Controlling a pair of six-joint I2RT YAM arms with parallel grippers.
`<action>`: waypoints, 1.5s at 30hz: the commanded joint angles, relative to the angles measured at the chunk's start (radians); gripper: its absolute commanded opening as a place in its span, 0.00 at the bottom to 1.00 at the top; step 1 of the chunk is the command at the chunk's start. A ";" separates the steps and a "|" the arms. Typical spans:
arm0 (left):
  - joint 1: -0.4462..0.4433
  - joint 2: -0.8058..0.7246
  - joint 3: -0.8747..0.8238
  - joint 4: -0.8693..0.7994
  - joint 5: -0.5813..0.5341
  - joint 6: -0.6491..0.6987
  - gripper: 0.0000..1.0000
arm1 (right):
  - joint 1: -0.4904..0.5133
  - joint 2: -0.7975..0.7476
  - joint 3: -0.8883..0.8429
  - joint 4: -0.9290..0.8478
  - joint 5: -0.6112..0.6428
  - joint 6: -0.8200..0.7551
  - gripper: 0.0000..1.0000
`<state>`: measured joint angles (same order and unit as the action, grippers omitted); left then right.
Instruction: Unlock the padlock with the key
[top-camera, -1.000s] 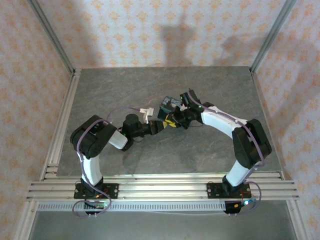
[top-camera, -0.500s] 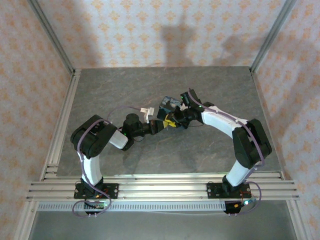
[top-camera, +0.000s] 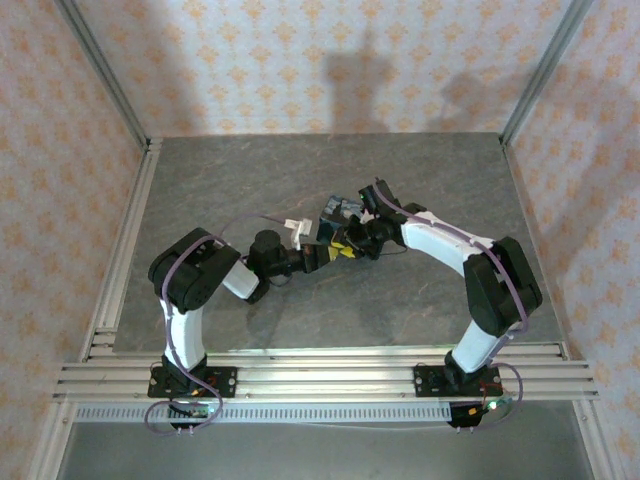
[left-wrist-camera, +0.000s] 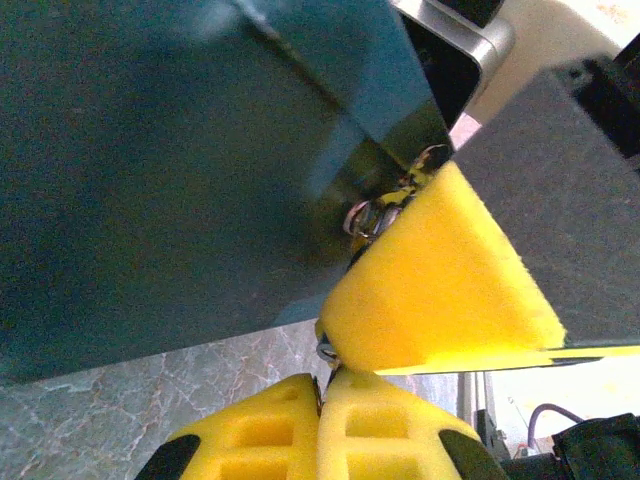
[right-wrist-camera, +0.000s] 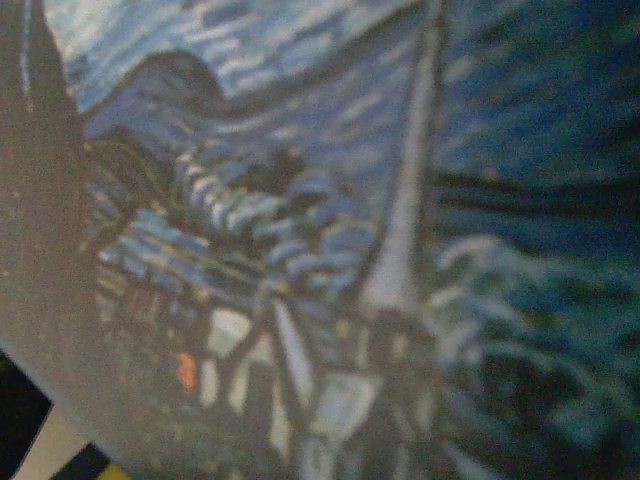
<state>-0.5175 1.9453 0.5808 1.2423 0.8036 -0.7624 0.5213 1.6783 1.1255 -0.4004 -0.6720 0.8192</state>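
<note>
Crowding both wrist cameras, the blue swirl-painted tin (right-wrist-camera: 300, 200) stands mid-table. Small metal loops (left-wrist-camera: 366, 214) at its edge touch the yellow pad (left-wrist-camera: 440, 290) of the right gripper (top-camera: 354, 240), whose gap I cannot tell. The left gripper (left-wrist-camera: 320, 385) is pressed together, nipping the key (left-wrist-camera: 322, 350).

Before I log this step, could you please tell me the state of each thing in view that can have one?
Left pincer: shut, pads pressed together.
Right pincer: beside the tin; open or shut cannot be told.
Tin: between the two pincers; lid state unclear.
Padlock: at the tin's edge; locked or unlocked cannot be told.
Metal sliver: at the left pads' seam; what it is cannot be told.
</note>
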 joint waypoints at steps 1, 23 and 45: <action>-0.007 0.027 0.000 0.045 -0.030 -0.009 0.00 | 0.017 -0.014 -0.003 -0.025 0.005 0.008 0.34; -0.021 0.091 -0.051 0.017 -0.146 -0.044 0.00 | 0.121 -0.136 -0.146 0.102 0.371 0.116 0.48; -0.041 -0.081 -0.084 -0.233 -0.201 -0.011 0.00 | 0.233 -0.120 -0.213 0.274 0.523 0.130 0.60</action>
<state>-0.5503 1.9034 0.5129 1.0702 0.6334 -0.8032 0.7494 1.5631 0.9150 -0.1318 -0.1944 0.9730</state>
